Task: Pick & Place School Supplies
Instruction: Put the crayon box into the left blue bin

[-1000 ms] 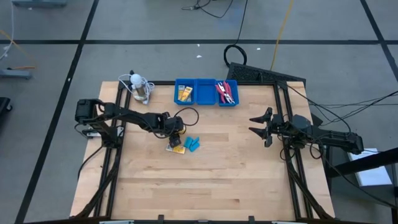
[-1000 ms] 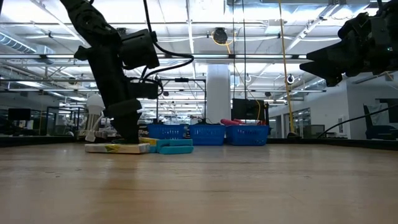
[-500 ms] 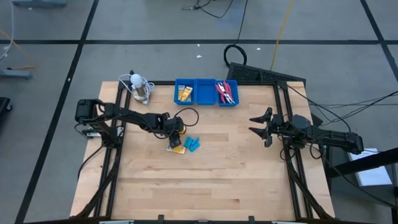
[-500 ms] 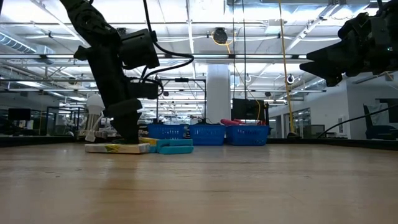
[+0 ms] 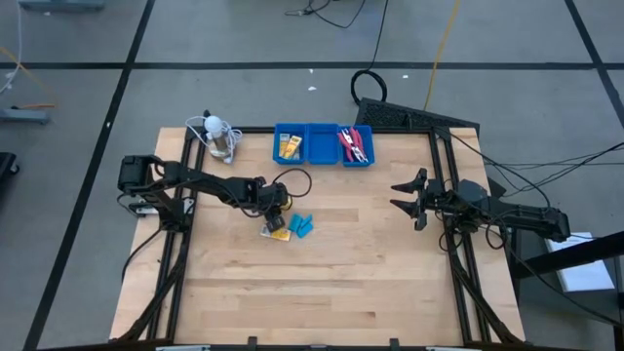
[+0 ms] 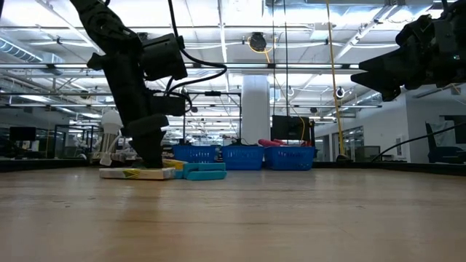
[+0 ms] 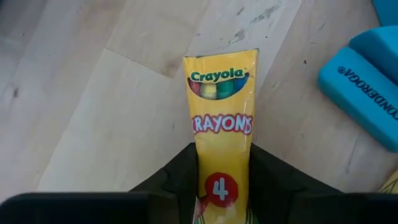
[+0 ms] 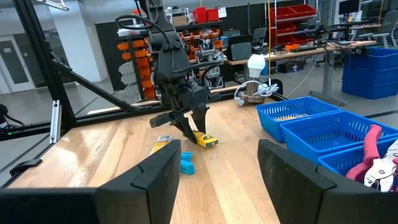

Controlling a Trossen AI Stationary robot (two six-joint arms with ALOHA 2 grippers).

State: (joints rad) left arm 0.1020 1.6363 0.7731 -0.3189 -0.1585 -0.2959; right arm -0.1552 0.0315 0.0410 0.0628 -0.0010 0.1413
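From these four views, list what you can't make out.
- Crayon packet: its near end is hidden between the left gripper's fingers in the left wrist view.
- Blue tray: its contents are too small in the high view.
- Right gripper: rear part cut off by the right wrist picture's edge.

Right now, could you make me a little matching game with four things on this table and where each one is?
Things:
1. crayon packet
2. blue erasers
3. pliers
4. right gripper

Places:
A. right compartment of the blue tray
B. between the left gripper's fingers
C. lifted above the table's right side, open
D. on the table beside the crayon packet

Pairs: 1-B, 2-D, 3-A, 4-C
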